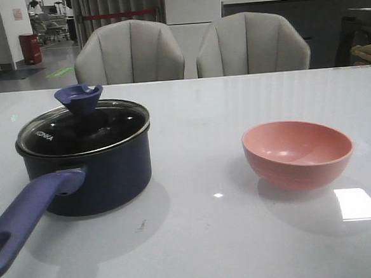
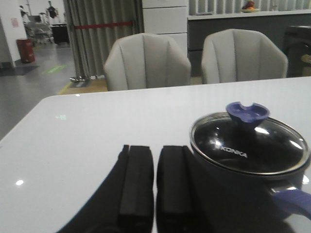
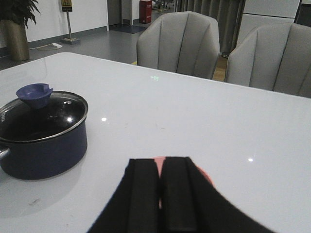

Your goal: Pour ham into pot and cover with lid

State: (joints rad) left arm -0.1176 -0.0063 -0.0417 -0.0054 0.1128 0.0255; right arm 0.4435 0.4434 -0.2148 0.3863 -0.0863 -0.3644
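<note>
One pot stands on the table at about nine o'clock in the front view, the lid seated on its rim, with the pink bowl well apart at three o'clock. Both wrist views show each arm's jaws pressed nearly together, pinching nothing; the ham cannot be made out.

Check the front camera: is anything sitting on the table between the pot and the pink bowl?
Nothing. In the front view the stretch of table between the pot and the pink bowl is bare, showing only light reflections.
</note>
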